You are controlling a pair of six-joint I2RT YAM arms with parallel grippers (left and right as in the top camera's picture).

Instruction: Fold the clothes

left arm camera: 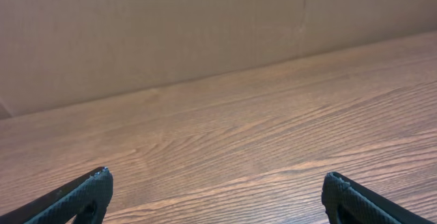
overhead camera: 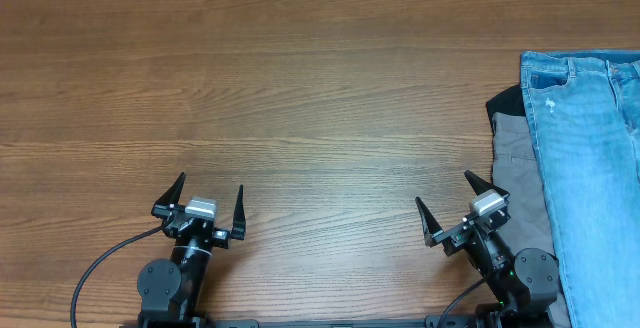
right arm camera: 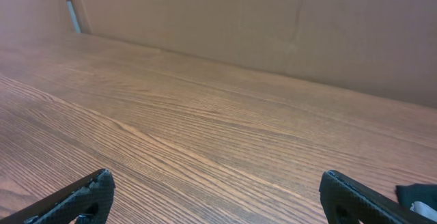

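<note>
Light-blue denim jeans (overhead camera: 592, 158) lie at the table's right edge, waistband at the far end, on top of grey trousers (overhead camera: 517, 168) and a black top (overhead camera: 506, 101). My right gripper (overhead camera: 445, 193) is open and empty, just left of the pile near the front edge. My left gripper (overhead camera: 211, 191) is open and empty at the front left, far from the clothes. The left wrist view shows open fingers (left arm camera: 217, 186) over bare wood. The right wrist view shows open fingers (right arm camera: 215, 186) over bare wood, with a dark bit of cloth (right arm camera: 418, 194) at the right edge.
The wooden table (overhead camera: 300, 98) stretches left of the pile. A brown cardboard wall (left arm camera: 205, 26) stands along the far edge. A black cable (overhead camera: 100, 263) trails from the left gripper's wrist.
</note>
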